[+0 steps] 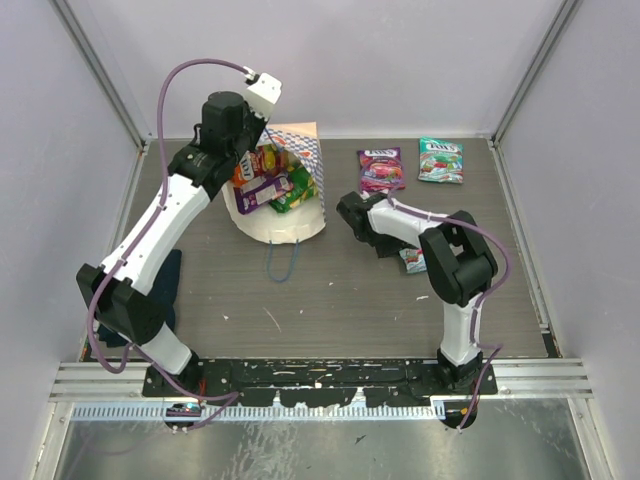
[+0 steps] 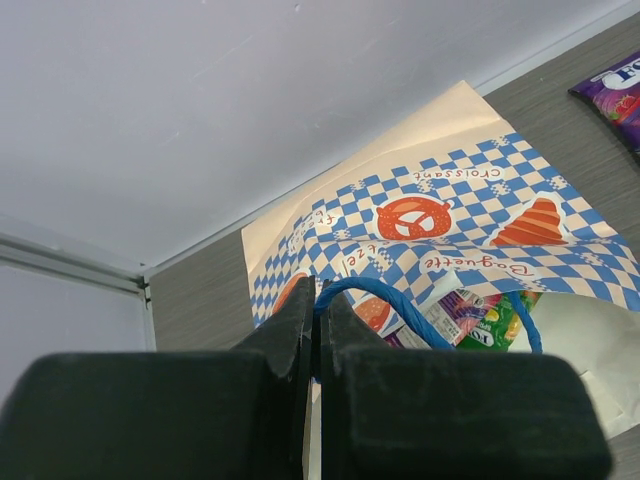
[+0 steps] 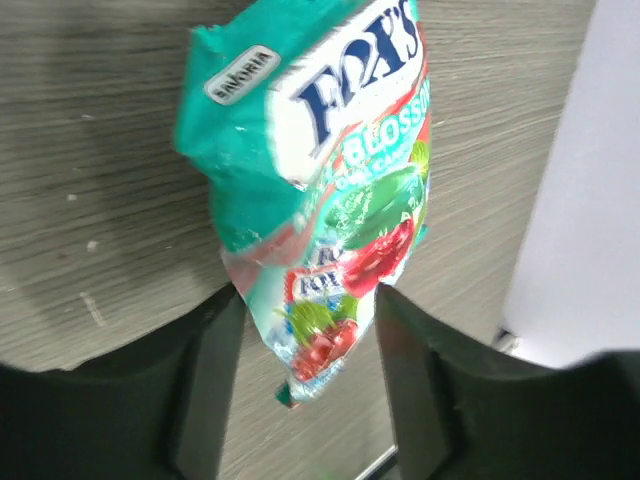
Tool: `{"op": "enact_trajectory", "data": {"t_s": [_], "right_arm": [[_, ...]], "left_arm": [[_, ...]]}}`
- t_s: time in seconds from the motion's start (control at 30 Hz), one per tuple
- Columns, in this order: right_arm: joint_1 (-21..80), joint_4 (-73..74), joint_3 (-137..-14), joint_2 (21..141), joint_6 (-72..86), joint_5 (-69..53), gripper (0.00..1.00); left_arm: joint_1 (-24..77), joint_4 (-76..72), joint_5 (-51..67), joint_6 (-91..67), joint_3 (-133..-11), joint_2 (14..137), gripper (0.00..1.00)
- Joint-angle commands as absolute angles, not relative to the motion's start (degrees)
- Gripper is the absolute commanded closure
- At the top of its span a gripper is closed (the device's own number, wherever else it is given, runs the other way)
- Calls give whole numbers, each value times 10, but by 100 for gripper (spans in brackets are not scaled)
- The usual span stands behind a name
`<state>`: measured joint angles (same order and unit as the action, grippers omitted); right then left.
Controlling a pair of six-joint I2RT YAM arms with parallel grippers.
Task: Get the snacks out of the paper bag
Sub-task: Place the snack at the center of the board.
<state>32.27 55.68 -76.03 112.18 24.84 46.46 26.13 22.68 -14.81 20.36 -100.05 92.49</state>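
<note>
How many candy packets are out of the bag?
3: purple packet and teal packet at the far edge, second teal packet at the open right gripper. More inside the paper bag.

Lab test cell: plain walls (image 1: 350, 60), alu rails (image 1: 320, 380).

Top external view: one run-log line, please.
left pincer shut on cord handle | right pincer open at teal packet | paper bag holds packets

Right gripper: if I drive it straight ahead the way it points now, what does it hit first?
The teal-green packet, which sits between the fingers of the right gripper and reaches ahead of them. Behind it lies the table. Whether the packet rests on it or hangs above it, I cannot tell.
</note>
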Motion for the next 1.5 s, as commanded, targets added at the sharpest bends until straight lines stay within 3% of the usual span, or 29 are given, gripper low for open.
{"op": "enact_trajectory", "data": {"t_s": [0.0, 0.07, 0.23, 0.4, 0.57, 0.87, 1.13, 1.47], "right_arm": [[324, 475, -748, 1028, 222, 395, 29], [324, 441, -731, 984, 211, 352, 19], [313, 322, -648, 824, 192, 219, 11], [212, 242, -555, 690, 221, 95, 3], [124, 264, -527, 699, 247, 68, 0], [94, 261, -480, 755, 273, 117, 0], [34, 181, -462, 820, 303, 51, 24], [-52, 111, -495, 950, 367, 41, 36]], "left_arm": [[259, 171, -148, 202, -1005, 885, 100], [258, 172, -141, 199, -1005, 885, 100], [258, 174, -141, 199, -1006, 886, 100], [259, 175, -141, 199, -1006, 885, 100], [258, 180, -136, 199, -1007, 886, 100], [258, 184, -131, 199, -1008, 886, 97], [259, 189, -128, 199, -1010, 889, 95], [258, 189, -126, 199, -1010, 888, 95]]}}
